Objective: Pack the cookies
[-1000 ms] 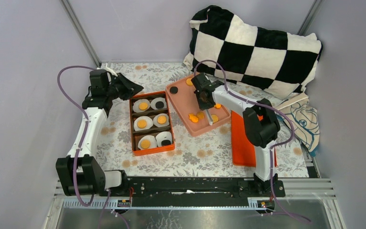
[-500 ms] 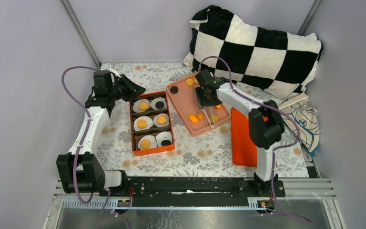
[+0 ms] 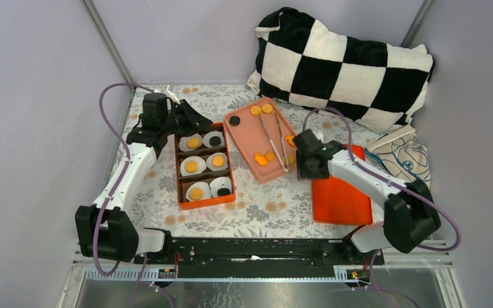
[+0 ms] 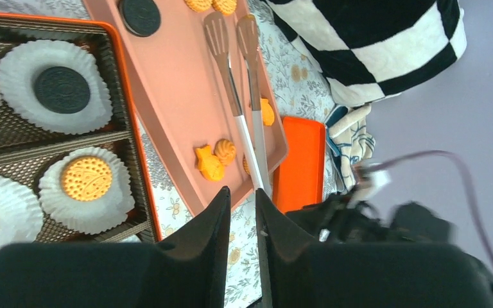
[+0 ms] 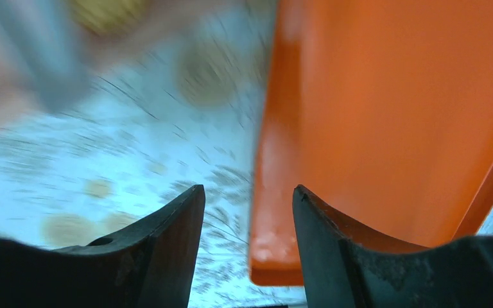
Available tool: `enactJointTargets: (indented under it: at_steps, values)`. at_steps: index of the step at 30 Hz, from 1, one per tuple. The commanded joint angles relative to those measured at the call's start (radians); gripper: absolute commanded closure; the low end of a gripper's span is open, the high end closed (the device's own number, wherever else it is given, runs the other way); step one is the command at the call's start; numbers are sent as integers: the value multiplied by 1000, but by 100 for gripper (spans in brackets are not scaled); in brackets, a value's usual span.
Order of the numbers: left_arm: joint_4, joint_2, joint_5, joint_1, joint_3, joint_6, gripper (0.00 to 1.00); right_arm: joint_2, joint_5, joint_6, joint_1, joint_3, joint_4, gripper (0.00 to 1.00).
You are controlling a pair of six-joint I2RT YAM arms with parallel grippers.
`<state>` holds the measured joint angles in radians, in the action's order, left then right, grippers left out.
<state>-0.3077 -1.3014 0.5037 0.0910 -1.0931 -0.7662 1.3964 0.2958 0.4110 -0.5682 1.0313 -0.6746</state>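
now, left pincer (image 4: 242,192): upper left of the top view, hanging at the far left corner of the orange box; fingers barely parted, nothing between them.
orange box (image 3: 204,203): left of centre on the counter (image 3: 257,208), three rows, two paper cups (image 3: 213,187) to a row.
cookies (image 3: 191,166): one lies in each of the six cups, four golden and two black; more lie loose on the pink tray, one black at its far corner, the rest golden.
pink tray (image 3: 247,138): centre, just beside the box, turned at a slant.
tongs (image 3: 273,138): lying on the tray, held by neither arm.
right pincer (image 5: 247,192): right of centre, released and empty, jaws spread over the left edge of the orange lid.
orange lid (image 3: 340,199): lower right, flat on the counter, apart from the box.
step in hand: likely picking up the lid, since every cup looks filled.
doing it well: straddle the rim squarely, one finger under and one over, clench firmly, then lift level so the lid clears the tray.
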Motion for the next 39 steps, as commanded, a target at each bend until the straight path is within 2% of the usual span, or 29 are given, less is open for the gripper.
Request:
enactJointTargets:
  at_steps: [1,8,12,16,19,20,25,28,32,34,39]
  values:
    - [21,-15,-29,32,-38,16,75,27,-38,106,3,-159,33,41]
    - [-5,15,-46,34,-33,29,75,151,-43,110,3,-198,101,45]
    - [-7,22,-44,35,-17,31,75,197,-50,135,2,-212,116,63]
    - [-1,10,-39,34,-5,30,75,204,-24,164,3,-226,103,76]
    - [11,-10,-36,35,-7,29,75,157,58,205,3,-215,31,96]
    - [17,-17,-36,35,-8,28,74,124,85,215,2,-209,9,100]
    - [33,-55,-30,48,-10,20,75,-13,182,227,3,-147,-95,100]
    - [41,-62,-29,65,-14,20,74,-44,192,193,4,-79,-147,100]
    - [54,-80,-16,98,-46,40,68,-73,142,87,1,15,-164,100]
    - [75,-111,39,112,-65,40,62,-82,114,31,1,61,-166,100]
    - [118,-212,158,185,-118,39,54,-87,12,-97,-17,180,-170,100]
